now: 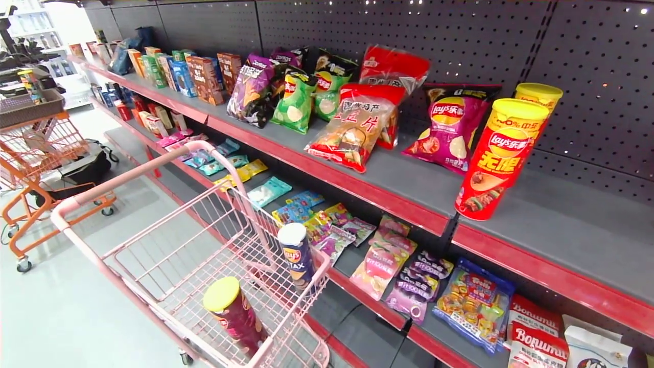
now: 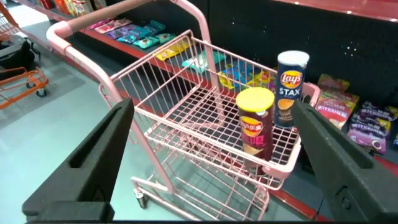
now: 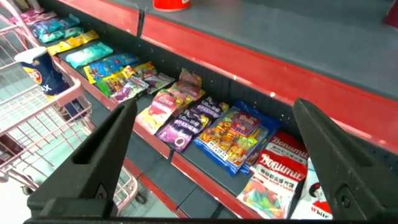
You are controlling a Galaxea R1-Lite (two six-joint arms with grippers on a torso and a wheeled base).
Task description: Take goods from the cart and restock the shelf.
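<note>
Both claws are spread: the left claw [image 2: 211, 109] above the pink cart [image 2: 112, 15], the right claw [image 3: 214, 106] over the sweet bags [image 3: 171, 118]. The yellow-lidded can [image 2: 256, 127] stands just ahead of the left claw, beside a blue can [image 2: 291, 81]. It is best gripped mid-body and lifted straight, clear of the wire. Beyond the right claw, the grey shelf [image 1: 552, 225] has bare room by the red cans [image 1: 498, 158].

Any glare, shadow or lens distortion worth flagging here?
Head view: wide-angle lens tilts and bends the upper shelf; light specks glint across the pegboard; sheen on the red bag. Right wrist view: candy packs lie in shade under the shelf. Left wrist view: pink cart evenly lit.
</note>
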